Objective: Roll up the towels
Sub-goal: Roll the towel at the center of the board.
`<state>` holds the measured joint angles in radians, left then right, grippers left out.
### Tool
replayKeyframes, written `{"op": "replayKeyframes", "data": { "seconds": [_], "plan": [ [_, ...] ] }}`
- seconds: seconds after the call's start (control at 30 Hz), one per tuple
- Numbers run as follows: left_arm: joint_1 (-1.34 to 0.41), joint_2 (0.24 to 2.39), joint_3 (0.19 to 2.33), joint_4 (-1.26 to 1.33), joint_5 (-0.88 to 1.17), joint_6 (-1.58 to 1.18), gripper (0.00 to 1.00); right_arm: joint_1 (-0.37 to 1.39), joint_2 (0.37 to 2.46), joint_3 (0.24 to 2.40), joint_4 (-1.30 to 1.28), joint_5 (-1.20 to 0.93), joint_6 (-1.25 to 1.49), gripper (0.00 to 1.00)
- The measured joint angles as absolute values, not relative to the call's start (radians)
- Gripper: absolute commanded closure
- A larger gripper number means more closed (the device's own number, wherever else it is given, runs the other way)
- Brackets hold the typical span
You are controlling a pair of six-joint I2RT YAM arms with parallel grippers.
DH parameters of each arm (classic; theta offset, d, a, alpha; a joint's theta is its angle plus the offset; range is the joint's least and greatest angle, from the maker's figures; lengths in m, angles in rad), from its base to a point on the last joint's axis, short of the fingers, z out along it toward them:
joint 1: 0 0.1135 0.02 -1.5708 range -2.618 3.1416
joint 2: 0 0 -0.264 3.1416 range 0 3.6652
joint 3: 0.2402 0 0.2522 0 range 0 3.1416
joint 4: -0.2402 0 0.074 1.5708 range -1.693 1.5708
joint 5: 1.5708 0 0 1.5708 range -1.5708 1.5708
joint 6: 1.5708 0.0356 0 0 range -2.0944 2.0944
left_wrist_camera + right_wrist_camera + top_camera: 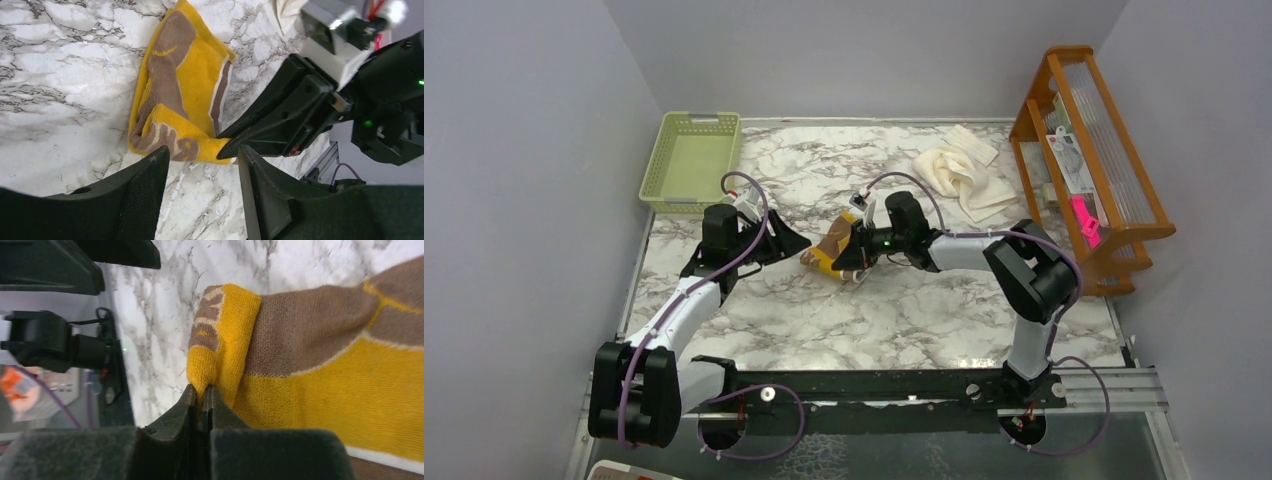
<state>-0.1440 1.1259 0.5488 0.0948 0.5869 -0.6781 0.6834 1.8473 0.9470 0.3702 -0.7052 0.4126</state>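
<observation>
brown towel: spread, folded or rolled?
Partly rolled. One end of the brown towel is turned over on itself, pinched by the right tool; the rest lies unrolled.

Brown towel (310, 340) – terry cloth, fuzzy looped pile, matt; the mustard-yellow side has the same nap. Cream towel (959, 172), far right – soft matt cloth. Table (904, 310): marble-look top, smooth, slight sheen. Basket (692, 160), far left – light-green plastic, matt, lattice walls. Rack (1092, 150), right: varnished glossy wood with a clear ribbed plastic panel. Left gripper (202, 150): matt black plastic, finely grainy inner faces. Rail (1114, 385), near edge: bare metal.
</observation>
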Motion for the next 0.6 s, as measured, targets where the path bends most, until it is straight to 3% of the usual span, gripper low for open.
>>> {"op": "replayKeyframes", "data": {
  "seconds": [0.27, 0.6],
  "plan": [
    [-0.144, 1.126, 0.545, 0.121, 0.596, -0.691, 0.46, 0.619, 1.973, 0.915, 0.566, -0.904, 0.782, 0.99],
    [-0.175, 1.172, 0.495, 0.223, 0.62, -0.755, 0.48, 0.546, 2.165, 0.762, 1.02, -0.954, 1.319, 0.99]
  ]
}}
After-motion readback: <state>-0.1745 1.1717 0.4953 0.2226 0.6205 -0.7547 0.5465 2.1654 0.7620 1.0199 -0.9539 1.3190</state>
